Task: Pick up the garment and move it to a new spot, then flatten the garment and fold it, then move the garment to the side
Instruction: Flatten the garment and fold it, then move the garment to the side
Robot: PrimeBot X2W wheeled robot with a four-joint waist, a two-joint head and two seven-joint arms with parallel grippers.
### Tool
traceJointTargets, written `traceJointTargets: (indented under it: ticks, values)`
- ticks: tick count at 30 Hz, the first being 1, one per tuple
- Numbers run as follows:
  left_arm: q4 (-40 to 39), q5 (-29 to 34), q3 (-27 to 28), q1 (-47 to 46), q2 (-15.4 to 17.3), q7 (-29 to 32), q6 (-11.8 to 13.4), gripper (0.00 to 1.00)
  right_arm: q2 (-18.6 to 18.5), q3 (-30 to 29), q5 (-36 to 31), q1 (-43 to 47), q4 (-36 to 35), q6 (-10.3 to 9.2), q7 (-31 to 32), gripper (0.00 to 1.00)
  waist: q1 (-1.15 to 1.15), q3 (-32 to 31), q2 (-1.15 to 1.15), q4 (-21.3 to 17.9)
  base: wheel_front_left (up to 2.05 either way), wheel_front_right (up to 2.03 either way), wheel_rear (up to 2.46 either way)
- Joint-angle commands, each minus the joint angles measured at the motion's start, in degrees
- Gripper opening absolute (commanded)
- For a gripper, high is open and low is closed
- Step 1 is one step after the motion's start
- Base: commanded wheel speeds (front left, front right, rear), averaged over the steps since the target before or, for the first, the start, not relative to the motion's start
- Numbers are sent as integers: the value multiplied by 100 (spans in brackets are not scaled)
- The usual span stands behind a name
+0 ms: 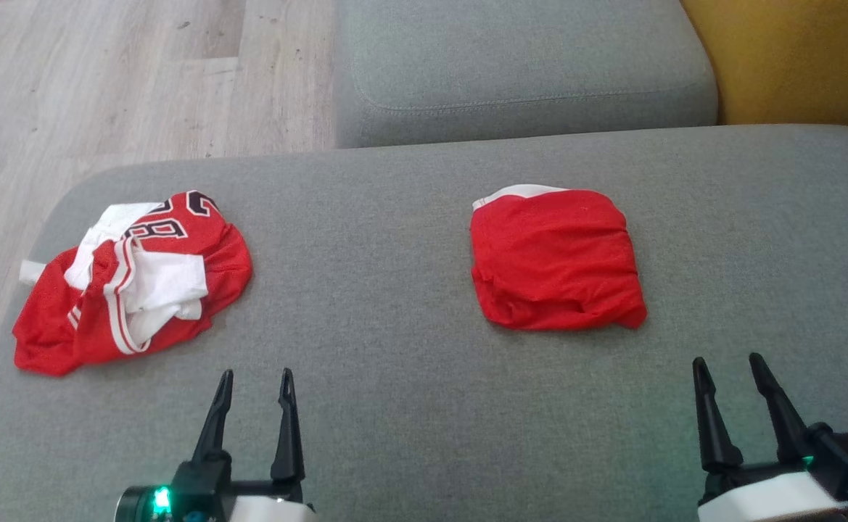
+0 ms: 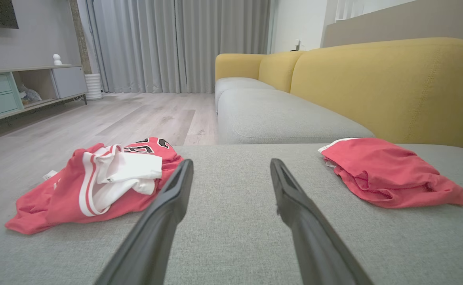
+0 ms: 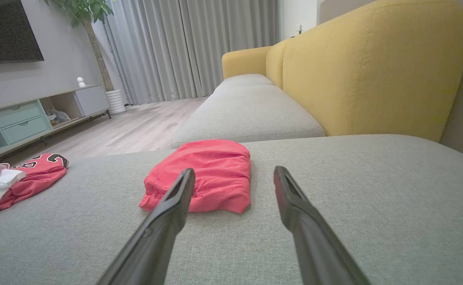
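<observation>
A crumpled red-and-white garment (image 1: pixel 133 283) with black numbers lies in a heap at the left end of the grey sofa cushion (image 1: pixel 380 304). A second red garment (image 1: pixel 556 257), folded into a rough square with a white edge showing, rests right of the middle. My left gripper (image 1: pixel 257 373) hovers open and empty near the front edge, just right of the crumpled garment (image 2: pixel 96 182). Open and empty too, my right gripper (image 1: pixel 727 359) is at the front right, a little nearer than the folded garment (image 3: pixel 203 178). Neither gripper touches any cloth.
The cushion's left edge drops to a pale wooden floor (image 1: pixel 104 80). Another grey seat cushion (image 1: pixel 518 65) lies beyond, with a yellow backrest (image 1: pixel 793 58) at the far right. A low cabinet (image 2: pixel 13 95) and curtains (image 2: pixel 176 43) stand across the room.
</observation>
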Motion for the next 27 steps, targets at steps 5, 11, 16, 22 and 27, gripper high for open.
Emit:
traceJointTargets:
  ticks: [5, 11, 16, 22, 27]
  values:
    - [-128, 119, 238, -123, -5, -29, -102, 100, -110, 171, -78, -218, -164, 39, -53, 100, 1, -25, 0, 50, 0, 0, 0]
    - [-105, 149, 265, -126, -5, -29, -150, 100, -114, 188, -65, -220, -137, 39, -53, 100, 1, -34, 0, 84, 0, 0, 0]
    - [-107, 171, 286, -103, -5, -29, -159, 100, -136, 203, -38, -210, -133, 39, -53, 100, 1, -25, 0, 89, 0, 0, 0]
    - [-118, 139, 295, -120, -5, -29, -124, 100, -164, 158, 65, -318, -41, 39, -53, 100, 1, 100, 0, 112, 0, 0, 0]
    - [-158, 147, 196, -213, -5, -29, -125, 100, -265, 146, 562, -837, 514, 39, -53, 100, 1, 403, 0, 208, 0, 0, 0]
